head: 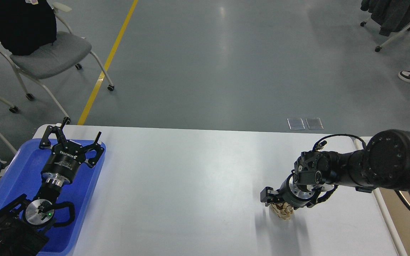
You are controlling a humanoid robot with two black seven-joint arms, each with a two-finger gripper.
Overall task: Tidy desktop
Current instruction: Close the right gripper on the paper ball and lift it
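Reaching down toward the near right part of the desktop (190,185), the right gripper (279,204) points straight at a small crumpled tan and brown object (282,211) sitting on the white surface. From where I stand its fingers are hidden under the wrist, so I cannot tell how wide they are or whether they have hold of the object. Over on the left, the left gripper (78,133) hangs above the blue tray (16,167), fingers spread wide with nothing between them. That tray rests along the desktop's left side. Beyond the table's far edge stands a grey wheeled chair (48,53) by a yellow floor line (107,62).
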